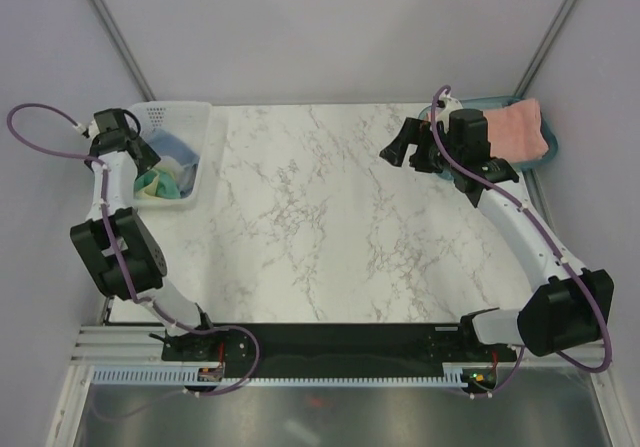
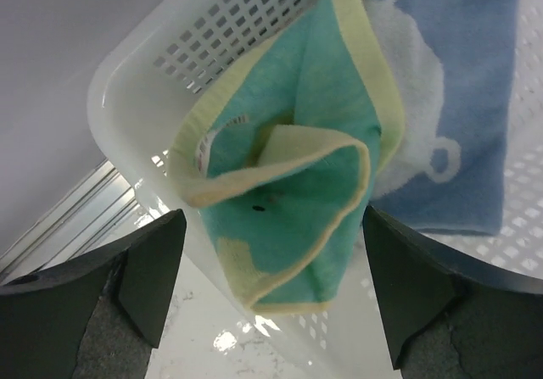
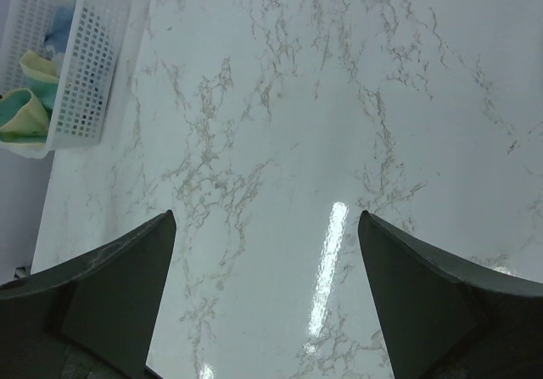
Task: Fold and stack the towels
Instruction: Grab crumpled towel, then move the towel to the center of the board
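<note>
Showing overhead only — salmon-pink towel (image 1: 520, 130).

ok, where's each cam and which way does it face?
Top external: above, behind the bases, facing down at the table; both arms, left tool over the basket, right tool near the pink towel.
Left wrist: down into the basket at yellow towel, blue towel; own fingers.
Right wrist: across the table toward the basket; own fingers.
Shared: basket, all three.
</note>
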Motion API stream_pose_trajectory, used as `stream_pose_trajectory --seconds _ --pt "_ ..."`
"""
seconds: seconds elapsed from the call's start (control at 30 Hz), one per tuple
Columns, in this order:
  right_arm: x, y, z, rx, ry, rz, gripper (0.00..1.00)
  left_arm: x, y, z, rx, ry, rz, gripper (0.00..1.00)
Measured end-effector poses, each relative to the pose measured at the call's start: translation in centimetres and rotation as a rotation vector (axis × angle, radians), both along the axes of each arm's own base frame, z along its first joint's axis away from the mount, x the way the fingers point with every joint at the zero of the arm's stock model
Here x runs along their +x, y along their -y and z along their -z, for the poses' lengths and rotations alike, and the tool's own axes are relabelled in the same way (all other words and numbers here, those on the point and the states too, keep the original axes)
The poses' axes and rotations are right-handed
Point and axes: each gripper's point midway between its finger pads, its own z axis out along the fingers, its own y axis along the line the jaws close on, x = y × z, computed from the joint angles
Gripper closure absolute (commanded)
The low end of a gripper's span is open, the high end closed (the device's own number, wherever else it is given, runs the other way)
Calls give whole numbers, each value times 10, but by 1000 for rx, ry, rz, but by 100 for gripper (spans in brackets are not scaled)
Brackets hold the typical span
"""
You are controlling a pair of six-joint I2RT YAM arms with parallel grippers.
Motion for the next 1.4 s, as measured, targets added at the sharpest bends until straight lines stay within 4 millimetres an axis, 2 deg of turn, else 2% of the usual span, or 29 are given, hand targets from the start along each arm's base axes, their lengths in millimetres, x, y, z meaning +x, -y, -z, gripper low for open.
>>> stream_pose_trajectory --seconds 0.07,0.17,0.2,0.23,0.33,0.37,0.43,0.53,0.57,0.63,0.7,0.73,0.77,0.8,0.83,0.93,1.0,1.07,1.1,1.17,1.23,1.33,1.4 --pt "0 -1 -1 0 7 -6 3 2 -11 10 -4 -4 -26 8" --pt "1 0 -1 -10 16 -13 3 3 -21 32 -21 -42 -46 26" --pt "2 0 -1 -12 19 -14 3 4 -21 40 -32 -56 -44 49" --pt "2 0 -1 -15 19 -16 3 5 -20 47 -45 -65 -40 62" --pt "4 -1 3 -19 14 -20 3 11 -10 51 -80 -61 -1 84" --pt "5 -2 4 -19 9 -21 3 15 -6 47 -91 -44 16 98" --pt "7 -2 5 -20 7 -21 3 26 7 32 -116 10 63 98" --pt "8 -2 3 -19 11 -20 3 44 45 -16 -148 145 188 98" --pt "8 -2 2 -18 13 -19 3 53 65 -41 -154 211 250 98" --pt "8 -2 1 -16 14 -19 3 68 117 -102 -148 359 406 98" --pt "8 -2 1 -12 13 -18 3 73 181 -171 -146 521 589 98" --pt "7 -3 0 -10 12 -16 3 69 215 -203 -151 599 683 98" --pt "7 -2 -1 -8 13 -15 3 61 242 -227 -165 658 763 98" --pt "6 -2 -1 -7 13 -15 3 47 272 -254 -188 726 858 98" --pt "5 -2 -3 -7 16 -15 3 33 292 -275 -206 781 930 98" --pt "0 -1 -9 -6 24 -14 3 -17 329 -324 -273 919 1111 98" --pt "-4 0 -13 -5 32 -16 3 -44 343 -338 -319 979 1197 98" --pt "-7 1 -17 -6 41 -17 2 -66 356 -334 -379 1003 1273 98" --pt "-9 2 -19 -9 47 -19 2 -75 362 -322 -417 984 1300 98" --pt "-14 3 -20 -15 58 -23 2 -86 375 -289 -492 924 1348 98" --pt "-19 5 -17 -22 60 -30 4 -88 385 -245 -567 827 1364 98" --pt "-28 5 1 -34 33 -51 8 -82 394 -150 -704 609 1311 98" --pt "-35 4 24 -40 -16 -61 16 -82 394 -69 -806 399 1208 98"
